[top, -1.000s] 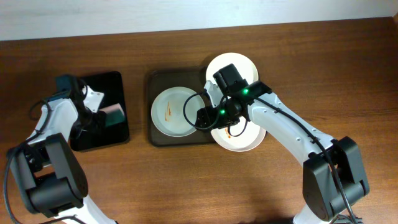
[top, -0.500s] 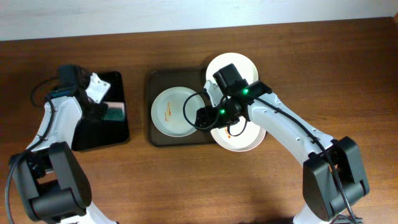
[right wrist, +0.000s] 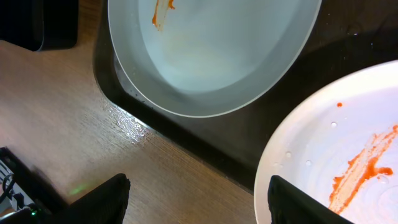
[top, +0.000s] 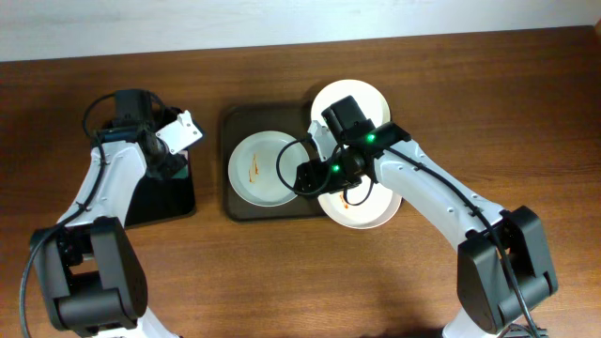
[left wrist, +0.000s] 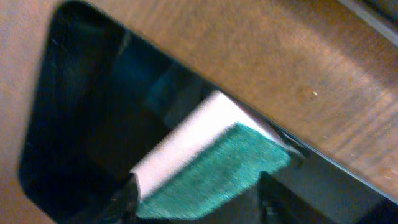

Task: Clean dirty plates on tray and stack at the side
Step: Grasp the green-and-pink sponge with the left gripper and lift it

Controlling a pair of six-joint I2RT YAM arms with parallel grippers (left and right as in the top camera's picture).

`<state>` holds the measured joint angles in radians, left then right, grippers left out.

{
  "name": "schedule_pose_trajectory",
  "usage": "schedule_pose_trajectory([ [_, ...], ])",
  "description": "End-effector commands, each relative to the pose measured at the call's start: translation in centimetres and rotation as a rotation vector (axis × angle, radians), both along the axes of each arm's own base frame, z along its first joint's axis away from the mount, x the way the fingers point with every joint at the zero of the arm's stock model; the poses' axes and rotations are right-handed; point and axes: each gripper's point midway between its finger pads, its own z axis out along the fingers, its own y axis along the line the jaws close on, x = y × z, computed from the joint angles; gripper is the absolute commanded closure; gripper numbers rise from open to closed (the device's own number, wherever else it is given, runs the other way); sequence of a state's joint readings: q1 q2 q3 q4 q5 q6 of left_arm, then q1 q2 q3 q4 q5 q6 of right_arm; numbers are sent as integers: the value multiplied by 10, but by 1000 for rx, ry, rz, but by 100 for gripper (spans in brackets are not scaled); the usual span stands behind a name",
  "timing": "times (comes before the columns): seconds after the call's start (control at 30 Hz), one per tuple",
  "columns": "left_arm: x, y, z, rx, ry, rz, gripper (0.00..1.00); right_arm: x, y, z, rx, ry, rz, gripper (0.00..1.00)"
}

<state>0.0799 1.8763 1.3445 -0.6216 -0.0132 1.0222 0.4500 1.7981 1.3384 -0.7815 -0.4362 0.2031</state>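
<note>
**Left wrist view.** Left gripper (left wrist: 198, 200) with jaws part open above a sponge (left wrist: 211, 165), green scouring face beside a white side. Sponge lying in the small glossy black tray (left wrist: 81, 124), most likely as the wiping tool for the sauce. Blurred.

**Right wrist view.** Right gripper (right wrist: 199, 202) with jaws wide apart and empty, poised above the near rim of the tray (right wrist: 205, 146), between two plates. Apparently parked in waiting, placed to steady or lift a plate once wiping starts. Plate on the tray (right wrist: 211, 56) lying flat inside the rim, with a thin orange streak towards its centre. Streaked plate (right wrist: 323, 143) overlapping the tray's right edge, marked by a longer orange-red smear and a few pale droplets.

**Overhead view.** Third plate (top: 352, 94) at the tray's far right corner, partly hidden under the right arm, with no sauce visible on the exposed part; resting on the rim or just beside it, cannot tell which. No stack formed at the side yet; by this evidence, cleaning not yet begun. Left gripper and sponge well apart from all three plates.

**Surroundings.** Table (top: 488, 94) of brown wood with straight grain and a faint sheen beside the tray. Pale wall (top: 282, 23) along the far edge.
</note>
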Motion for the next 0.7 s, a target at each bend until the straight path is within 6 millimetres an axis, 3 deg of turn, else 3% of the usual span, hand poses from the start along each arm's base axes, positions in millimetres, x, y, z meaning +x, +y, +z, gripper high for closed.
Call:
schedule_pose_trajectory([
  [0.0,21,7,-17,-53,-38,60,46,-1,4,6,11,-15,12,24],
  [0.1,22,28,-49,-76,-8,264,50,-1,4,6,12,-15,12,24],
  [0.17,2,44,-65,-7,76,354,50,-1,4,6,12,-15,12,24],
  [0.27,-20,52,-57,39,137,434,46,-1,4,6,11,-16,12,23],
  [0.37,-38,50,-31,25,163,496,37,-1,4,6,11,-16,12,22],
  [0.43,-40,49,-10,2,124,549,39,-1,4,6,11,-16,13,22],
  [0.57,-78,33,-16,-106,257,800,38,-1,4,6,11,-16,12,21],
  [0.67,-98,24,-18,-139,345,878,35,-1,4,6,11,-16,12,21],
])
